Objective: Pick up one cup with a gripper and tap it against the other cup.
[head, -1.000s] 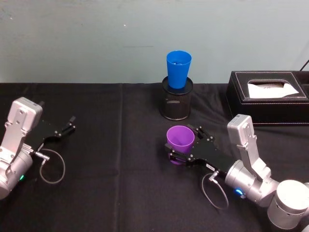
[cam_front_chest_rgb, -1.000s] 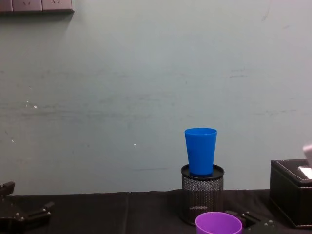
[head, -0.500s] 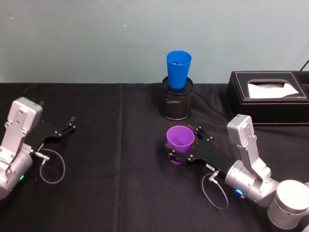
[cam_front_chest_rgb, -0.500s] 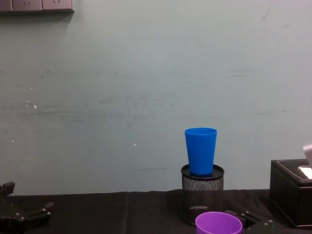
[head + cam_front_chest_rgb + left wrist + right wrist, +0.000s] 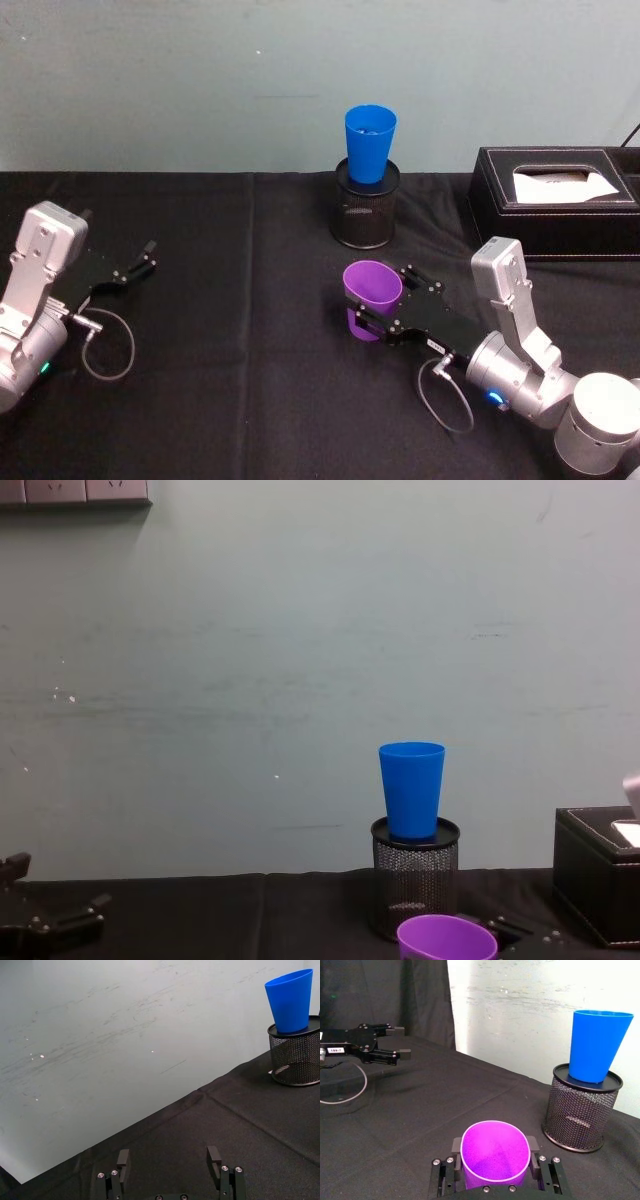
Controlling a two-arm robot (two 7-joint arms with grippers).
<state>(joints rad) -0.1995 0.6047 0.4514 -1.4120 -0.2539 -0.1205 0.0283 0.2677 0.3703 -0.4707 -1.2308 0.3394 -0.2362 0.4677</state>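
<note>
Right end effector (image 5: 379, 293) — gripping purple cup (image 5: 369, 284).

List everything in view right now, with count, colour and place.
purple cup: one, purple, centre-right of the table, tilted, held in the right end effector
blue cup: one, bright blue, upright on the top of the mesh holder
mesh holder: one, black, back centre of the table
box: one, black with a white sheet in its top opening, back right
table: one, covered in black cloth
wall plates: three, pale, high on the wall at left
left end effector: one, black, open, held still above the table's left
right end effector: one, black, closed on the purple cup
</note>
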